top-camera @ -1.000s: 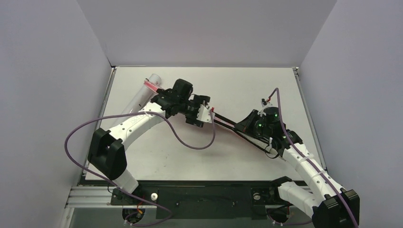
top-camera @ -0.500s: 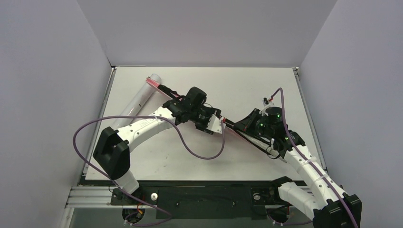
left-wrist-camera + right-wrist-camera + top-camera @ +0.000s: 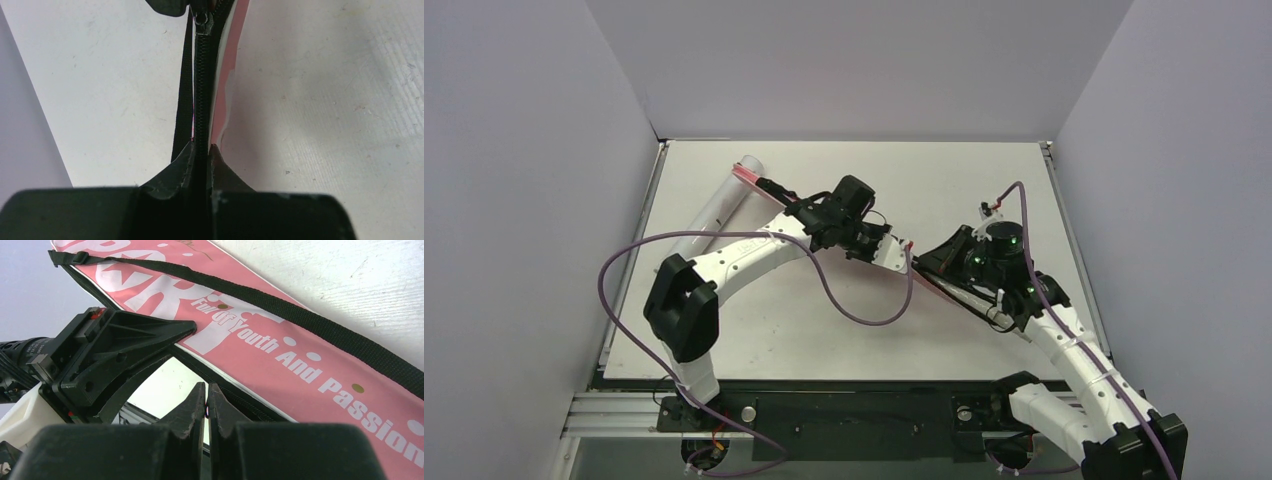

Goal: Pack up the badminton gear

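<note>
Grey-walled white tabletop [image 3: 754,330] is being used to support the pink cover [image 3: 280,355]. The cover's zipper [image 3: 201,75] is being clamped by the nearly closed left gripper [image 3: 201,150] and, apparently, by the fully closed right gripper [image 3: 206,395] opposite, so it is being stretched taut for zipping.

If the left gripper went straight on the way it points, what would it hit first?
Probably the dark zip slider on the pink racket-shaped cover clamped in the left gripper, then the right gripper; depth unclear.
</note>
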`<action>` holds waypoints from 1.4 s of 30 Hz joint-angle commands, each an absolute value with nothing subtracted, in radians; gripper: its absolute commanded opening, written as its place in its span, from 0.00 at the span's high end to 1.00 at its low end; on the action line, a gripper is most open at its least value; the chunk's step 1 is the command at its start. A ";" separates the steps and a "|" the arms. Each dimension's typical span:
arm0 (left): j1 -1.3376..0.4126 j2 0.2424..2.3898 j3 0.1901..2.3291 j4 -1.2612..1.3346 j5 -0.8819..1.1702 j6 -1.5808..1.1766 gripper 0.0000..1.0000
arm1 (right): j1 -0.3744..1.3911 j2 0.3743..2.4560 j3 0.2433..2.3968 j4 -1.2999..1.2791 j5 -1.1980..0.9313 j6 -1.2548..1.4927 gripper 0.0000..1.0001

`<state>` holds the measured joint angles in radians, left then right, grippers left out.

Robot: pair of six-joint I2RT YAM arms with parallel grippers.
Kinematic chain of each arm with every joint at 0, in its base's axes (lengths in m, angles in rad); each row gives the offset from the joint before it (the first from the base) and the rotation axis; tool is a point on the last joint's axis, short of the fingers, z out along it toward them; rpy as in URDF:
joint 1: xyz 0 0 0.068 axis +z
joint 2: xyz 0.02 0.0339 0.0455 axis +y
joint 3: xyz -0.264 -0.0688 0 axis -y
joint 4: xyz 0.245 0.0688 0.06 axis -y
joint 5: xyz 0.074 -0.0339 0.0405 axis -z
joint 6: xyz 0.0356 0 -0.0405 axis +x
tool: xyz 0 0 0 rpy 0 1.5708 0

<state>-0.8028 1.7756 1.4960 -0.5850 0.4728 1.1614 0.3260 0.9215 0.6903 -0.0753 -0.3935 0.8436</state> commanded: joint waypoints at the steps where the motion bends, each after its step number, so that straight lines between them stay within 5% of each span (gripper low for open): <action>1: -0.809 1.797 1.606 -0.642 0.475 1.150 1.00 | 0.318 0.887 0.770 -0.035 -0.431 0.854 1.00; 11: -0.756 1.814 1.854 -0.756 0.556 0.987 1.00 | 0.268 0.963 1.021 -0.141 -0.422 0.797 1.00; 20: -0.692 1.789 1.958 -0.922 0.718 0.992 1.00 | 0.208 1.011 1.240 -0.297 -0.415 0.698 0.51; 28: -0.638 1.734 1.890 -0.746 0.814 0.700 1.00 | 0.153 0.920 1.374 -0.359 -0.286 0.623 0.40; 33: -0.580 1.657 1.808 -0.596 0.818 0.552 1.00 | 0.104 0.869 1.435 -0.410 -0.120 0.613 0.54; 38: -0.547 1.602 1.749 -0.526 0.802 0.472 1.00 | 0.080 0.860 1.472 -0.457 0.015 0.607 0.95; 42: -0.523 1.556 1.697 -0.513 0.799 0.463 1.00 | 0.034 0.856 1.469 -0.469 0.141 0.628 1.00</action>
<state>-0.5369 1.6588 1.7187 -0.6437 0.7418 0.5293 0.0807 0.8360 1.4662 -0.4400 -0.0242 0.6243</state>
